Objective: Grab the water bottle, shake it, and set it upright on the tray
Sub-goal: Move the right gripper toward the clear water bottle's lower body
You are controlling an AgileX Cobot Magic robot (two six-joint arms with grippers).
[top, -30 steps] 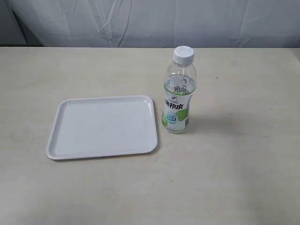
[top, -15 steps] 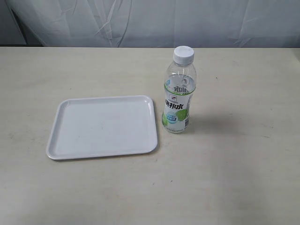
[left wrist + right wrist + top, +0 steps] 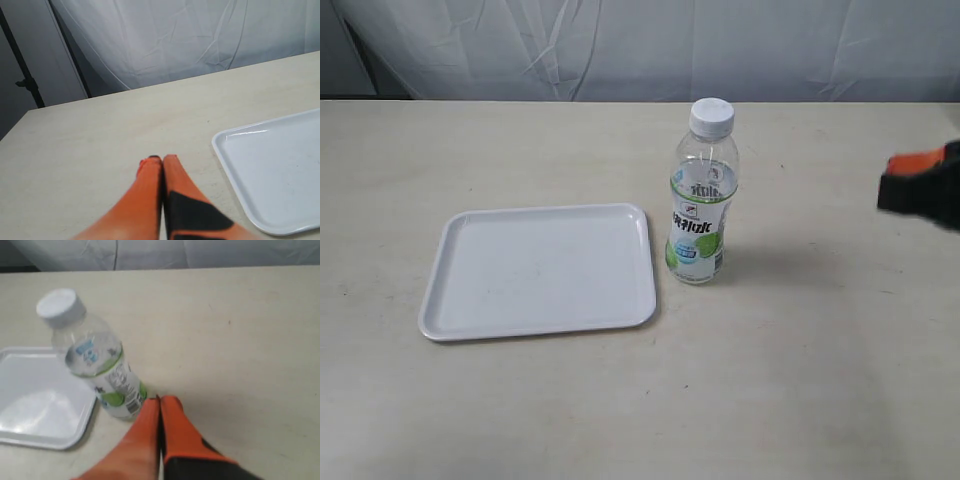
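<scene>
One water bottle [image 3: 700, 200] stands upright on the pale surface [image 3: 800, 380], just beside the right edge of the one tray [image 3: 540, 270], with a thin strip of surface between them. The bottle is clear with a white screw cap [image 3: 711, 116]. Its white-and-green label [image 3: 696, 238] carries large dark characters in an East Asian script that I cannot read with any certainty, a green circle low on the band and a small blue patch. From the right wrist camera a barcode [image 3: 131, 402] shows near the bottle's base, its digits too blurred to make out. The tray is plain white with no writing and nothing lies on it. Both wrist cameras cut it off, each showing only part of the rim and floor. Of the two hands, only the right hand [image 3: 159, 399] appears in the exterior view, as a smeared black-and-orange shape cut by the right edge, well apart from the bottle. Its own camera shows its orange fingers pressed together, closed on nothing. The left hand [image 3: 161, 159] is likewise closed and empty, fingers touching along their length, held over bare surface near a tray corner. A creased white cloth [image 3: 650, 45] hangs behind.
</scene>
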